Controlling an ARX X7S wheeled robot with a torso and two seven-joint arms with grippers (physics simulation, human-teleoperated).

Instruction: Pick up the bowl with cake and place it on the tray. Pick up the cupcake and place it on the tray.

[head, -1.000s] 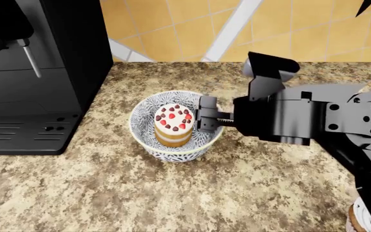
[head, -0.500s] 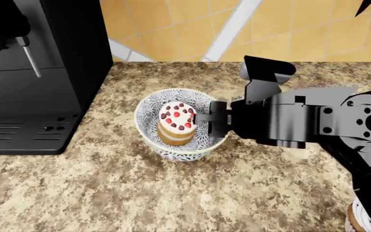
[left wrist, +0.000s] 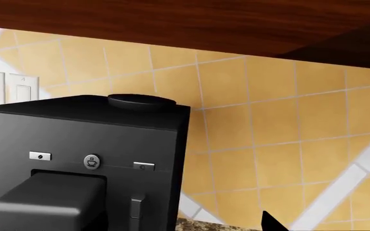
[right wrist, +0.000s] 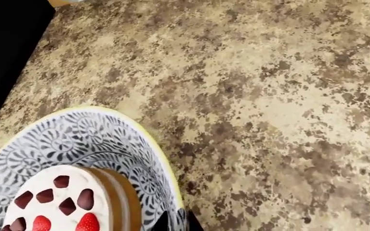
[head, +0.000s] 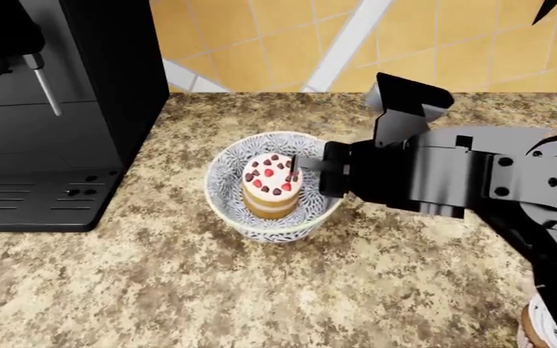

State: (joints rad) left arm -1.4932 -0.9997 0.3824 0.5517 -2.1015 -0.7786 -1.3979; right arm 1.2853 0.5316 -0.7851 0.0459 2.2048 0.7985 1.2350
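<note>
Speckled granite bench (head: 162,290) is carrying the bowl (head: 228,190) with the cake (head: 272,186) inside; your right gripper (head: 303,168) is pinching its right-side rim between the jaws. Left gripper unseen.

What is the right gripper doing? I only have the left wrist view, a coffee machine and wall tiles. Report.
Observer: In the head view the right gripper is at the right rim of the bowl, one finger inside and one outside.
Operator: Confirm the grip.
Observer: In the right wrist view the two fingertips sit close together across the rim, so it looks clamped on the wall.
Operator: Check the cake.
Observer: The cake stands upright in the bowl, right next to the inner finger.
Operator: Find the cupcake and the tray.
Observer: The cupcake peeks out at the head view's bottom right corner, mostly hidden by the right arm. No view shows the tray.
</note>
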